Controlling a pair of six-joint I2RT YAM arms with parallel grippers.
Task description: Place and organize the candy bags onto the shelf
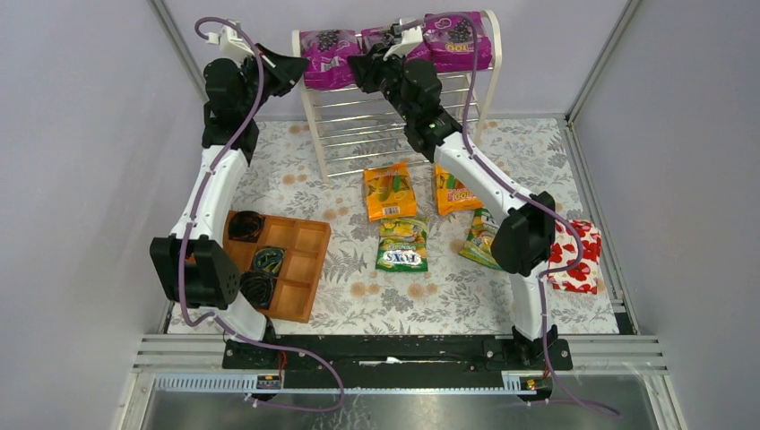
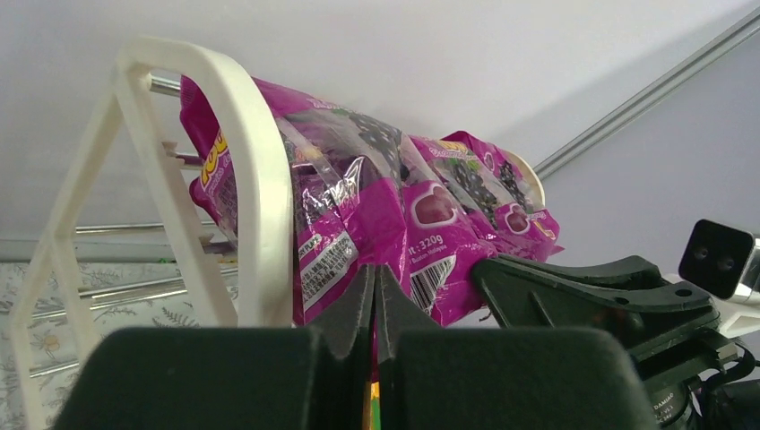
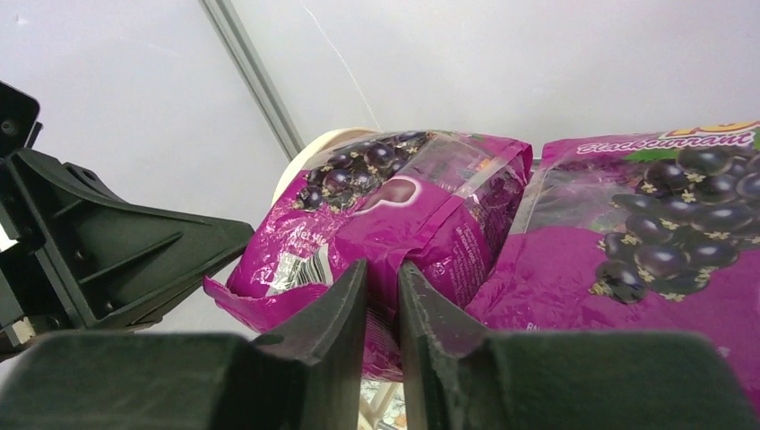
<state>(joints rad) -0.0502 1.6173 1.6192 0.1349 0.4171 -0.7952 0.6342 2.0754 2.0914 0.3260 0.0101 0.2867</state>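
Purple candy bags (image 2: pixel 385 210) atop white shelf (image 2: pixel 262 188)

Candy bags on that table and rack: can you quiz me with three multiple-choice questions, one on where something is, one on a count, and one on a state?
1. Where are the purple bags?
A) on the top tier of the shelf
B) in a wooden tray
C) flat on the table

2. Counting orange bags and green-yellow bags, how many lie on the table?
A) two
B) four
C) six

3. The left gripper has its fingers:
A) wide apart
B) pressed together
C) out of view

Answers:
1 A, all three rest along the top rods.
2 B, two of each colour lie in front of the shelf.
3 B, the left wrist view shows no gap between them.
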